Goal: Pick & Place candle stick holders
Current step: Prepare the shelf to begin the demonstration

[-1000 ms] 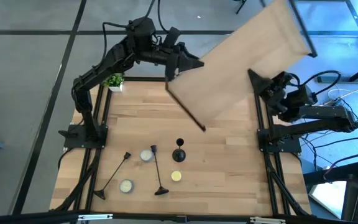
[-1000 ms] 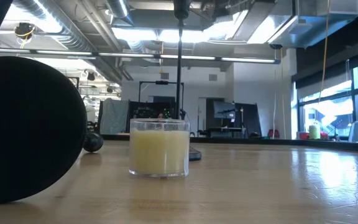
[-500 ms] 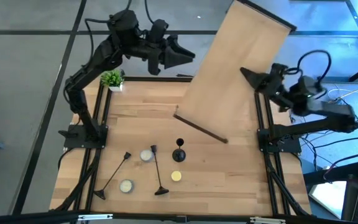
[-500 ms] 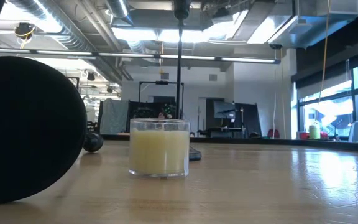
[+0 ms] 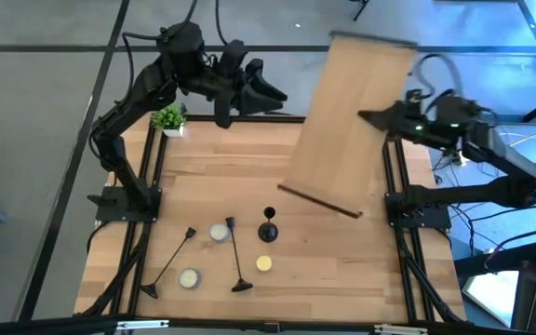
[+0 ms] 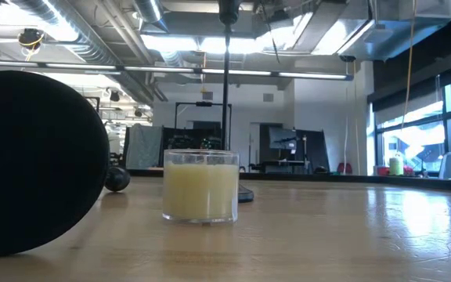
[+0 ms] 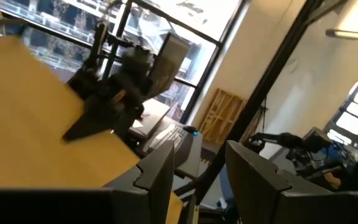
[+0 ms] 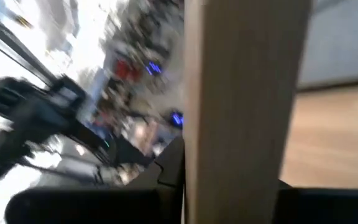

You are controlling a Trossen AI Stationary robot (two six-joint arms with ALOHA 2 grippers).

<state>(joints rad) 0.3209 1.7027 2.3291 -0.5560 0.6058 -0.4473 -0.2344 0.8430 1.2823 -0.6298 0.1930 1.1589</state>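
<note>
- Wooden table (image 5: 342, 270) fills the lower middle of the high view, framed by black rails, with bare room across its centre and right side.
- Over its upper right, a large wooden board (image 5: 347, 121) is tilted up; its lower edge hangs above the table's upper middle.
- Left arm is raised at the upper left; the left gripper (image 5: 266, 91) sits above the table's far edge, near the board, and in the left wrist view its fingers (image 7: 160, 171) stand apart with nothing between them.
- Right gripper (image 5: 372, 118) is at the board's right edge; the right wrist view shows the board's edge (image 8: 244, 93) between its fingers, so it seems to be clamped on it, though that view is blurred.
- Small green plant (image 5: 168, 119) stands at the table's upper left corner.
- Candle stick holders are all in the lower left, well apart from both grippers: two tall holders (image 5: 235, 256) lie flat, the other one (image 5: 167, 263) slanting left; a third tall holder (image 5: 268, 227) stands upright.
- Round candles sit among them: a white candle (image 5: 219, 233), another white one (image 5: 189, 277), and a yellow candle (image 5: 264, 263).
- Low view shows a glass candle (image 6: 200, 186) close up with wax inside.
</note>
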